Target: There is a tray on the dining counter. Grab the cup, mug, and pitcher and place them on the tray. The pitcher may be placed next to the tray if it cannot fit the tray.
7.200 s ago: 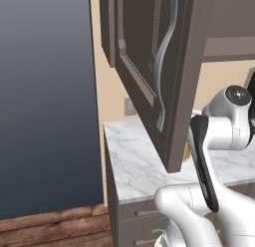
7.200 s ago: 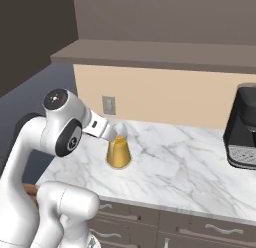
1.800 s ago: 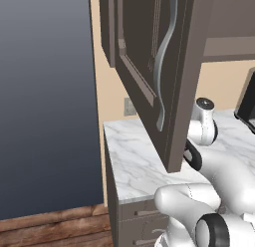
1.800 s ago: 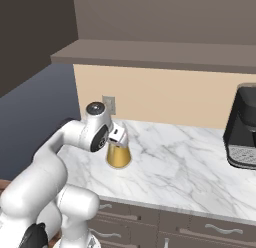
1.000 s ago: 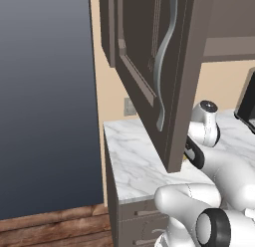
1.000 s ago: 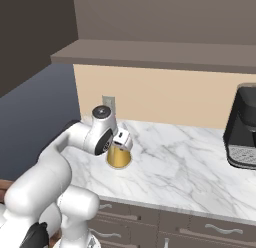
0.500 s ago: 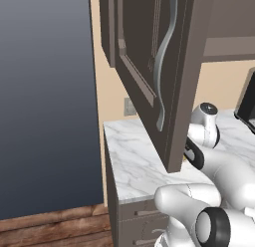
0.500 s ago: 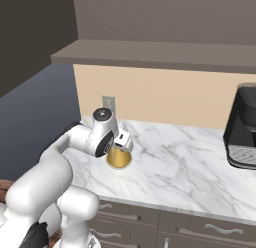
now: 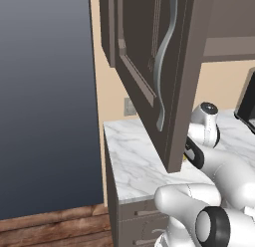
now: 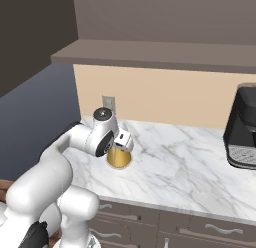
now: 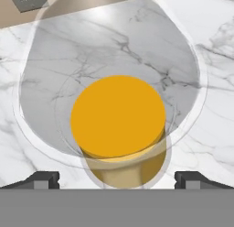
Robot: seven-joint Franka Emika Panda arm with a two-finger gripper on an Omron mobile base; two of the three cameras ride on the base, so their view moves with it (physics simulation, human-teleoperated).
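My gripper [image 11: 117, 178] hangs directly over the pitcher [image 11: 118, 125], fingers spread wide, one tip [image 11: 42, 179] at 8 o'clock and the other at 4 o'clock of the hand view, neither touching the glass. The pitcher's amber body sits dead centre between them, ringed by its clear rounded top. From the right base view, the pitcher [image 10: 119, 158] stands upright on the marble table [image 10: 180, 167], its upper part hidden behind the gripper [image 10: 123, 141], a wall outlet [image 10: 108, 103] at 12 o'clock behind it and a black coffee machine [image 10: 244, 128] well apart at 3 o'clock.
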